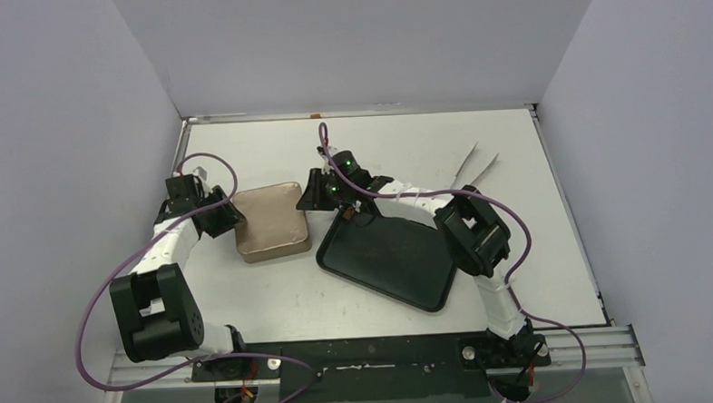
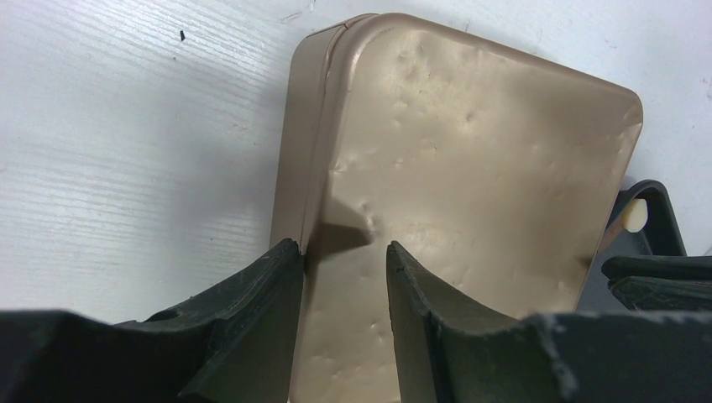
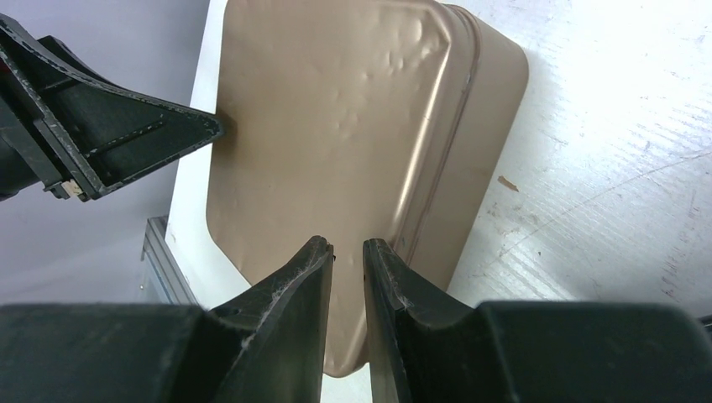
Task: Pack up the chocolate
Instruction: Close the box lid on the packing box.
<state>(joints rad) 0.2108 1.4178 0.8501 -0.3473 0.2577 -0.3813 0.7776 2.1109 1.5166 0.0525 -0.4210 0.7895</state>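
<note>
Tin (image 1: 268, 223): gold-brown and square, sitting closed at about ten o'clock from the table's middle, its top showing shallow dents.
Tray (image 1: 387, 259): black and flat, lying skewed at four o'clock from the tin, one corner sitting just beside it.
Tongs (image 1: 475, 168): pale, lying at two o'clock from the tray, well apart from it, tips pointing toward one o'clock.
Table (image 1: 275, 300): white, carrying all three.
Walls (image 1: 59, 133): pale grey, closing in at nine, twelve and three o'clock.
Rail (image 1: 595, 341): metal, running along the six o'clock edge.
</note>
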